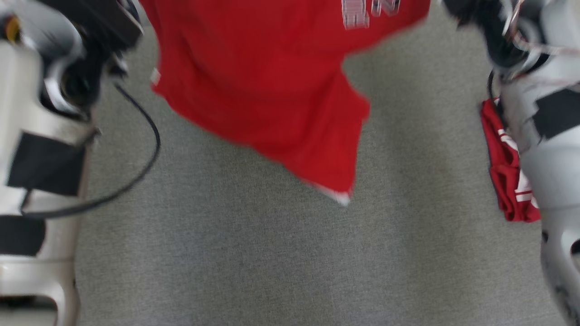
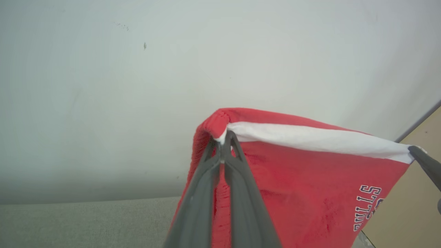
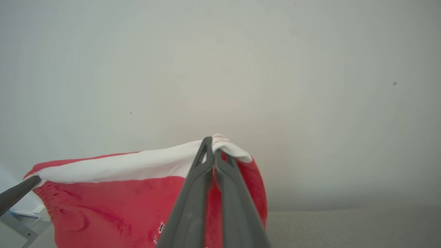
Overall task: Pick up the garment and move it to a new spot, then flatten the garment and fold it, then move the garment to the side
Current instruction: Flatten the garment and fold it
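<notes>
Two red pieces: the garment (image 1: 272, 90) hangs above the carpet (image 1: 272, 262), its white band stretched between the left gripper (image 2: 222, 138) and right gripper (image 3: 211, 144), both clamped on it. A second garment (image 1: 505, 176) lies folded on the right.

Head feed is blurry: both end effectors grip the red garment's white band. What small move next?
Probably lower both arms together to lay the garment on the grey surface: the left end effector and right end effector are shut on its band corners, and it hangs unflattened.
</notes>
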Tool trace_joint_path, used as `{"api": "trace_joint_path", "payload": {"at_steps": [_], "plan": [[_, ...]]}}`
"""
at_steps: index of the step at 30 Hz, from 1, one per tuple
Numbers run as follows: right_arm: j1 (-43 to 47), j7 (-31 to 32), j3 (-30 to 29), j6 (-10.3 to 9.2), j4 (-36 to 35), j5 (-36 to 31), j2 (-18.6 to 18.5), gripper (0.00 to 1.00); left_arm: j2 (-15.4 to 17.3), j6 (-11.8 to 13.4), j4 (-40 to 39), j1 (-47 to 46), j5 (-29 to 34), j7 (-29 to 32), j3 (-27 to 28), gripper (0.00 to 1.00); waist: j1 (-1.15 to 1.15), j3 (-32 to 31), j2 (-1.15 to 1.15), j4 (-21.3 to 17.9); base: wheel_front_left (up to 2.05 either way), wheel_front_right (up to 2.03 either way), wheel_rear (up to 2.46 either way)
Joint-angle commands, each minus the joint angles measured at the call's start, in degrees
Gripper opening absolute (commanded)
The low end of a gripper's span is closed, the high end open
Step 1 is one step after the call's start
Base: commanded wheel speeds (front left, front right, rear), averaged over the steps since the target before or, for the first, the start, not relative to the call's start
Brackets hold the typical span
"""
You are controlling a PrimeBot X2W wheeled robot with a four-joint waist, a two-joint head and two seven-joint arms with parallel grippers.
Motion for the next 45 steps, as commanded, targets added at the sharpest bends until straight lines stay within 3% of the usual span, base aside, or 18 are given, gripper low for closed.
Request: {"api": "trace_joint_path", "payload": {"at_steps": [1, 5, 11, 17, 24, 29, 34, 39, 45], "plan": [[-4.1, -2.5, -1.2, -0.15, 0.3, -1.2, 0.0, 0.00, 0.5, 1.3, -1.1, -4.0, 0.6, -0.9, 1.0, 0.00, -0.01, 7.3, -0.01, -1.0, 0.00, 0.00, 0.00], [-11.4, -8.8, -3.5, -0.15, 1.2, -3.6, 0.6, 0.00, 0.1, 3.0, -3.1, -11.1, 1.0, -4.4, 3.1, 0.00, -0.01, 10.2, -0.01, -1.1, 0.00, 0.00, 0.00], [-17.6, -18.1, -5.7, -0.15, 3.4, -7.4, 1.3, 0.00, 0.0, 1.3, -3.2, -16.5, -0.2, -8.7, 4.8, 0.00, -0.01, 11.3, -0.01, -1.6, 0.00, 0.00, 0.00], [-16.4, -19.6, -3.6, -0.15, 6.5, -10.0, 1.7, 0.00, 0.5, -0.2, -2.2, -14.2, -0.9, -12.5, 5.4, 0.00, -0.01, 11.6, -0.01, -1.9, 0.00, 0.00, 0.00], [-9.2, -17.1, 3.5, -0.15, 6.6, -7.4, 2.1, 0.00, 0.9, -1.9, 0.0, -5.8, -0.9, -14.6, 1.1, 0.00, -0.01, 10.6, -0.01, -2.0, 0.00, 0.00, 0.00], [-2.0, -15.6, 9.2, -0.15, 3.0, -4.5, -1.2, 0.00, 1.0, -2.1, -2.7, 3.0, -3.1, -15.2, -3.6, 0.00, -0.01, 7.7, -0.01, -1.9, 0.00, 0.00, 0.00], [6.5, -11.5, 14.0, -0.15, -3.5, 0.5, -5.6, 0.00, 3.5, -2.1, -7.1, 12.8, -5.0, -15.2, -9.0, 0.00, -0.01, 3.6, -0.01, -1.2, 0.00, 0.00, 0.00], [16.5, -8.0, 15.7, -0.15, -12.2, 6.5, -10.7, 0.00, 6.8, -2.0, -9.5, 22.8, -5.4, -15.7, -13.1, 0.00, -0.01, -0.9, -0.01, -1.7, 0.00, 0.00, 0.00], [28.8, -0.4, 17.1, -0.15, -20.9, 7.7, -16.9, 0.00, 9.8, -1.4, -10.3, 32.8, -2.7, -16.4, -16.5, 0.00, -0.01, -5.6, -0.01, -2.2, 0.00, 0.00, 0.00]]}}
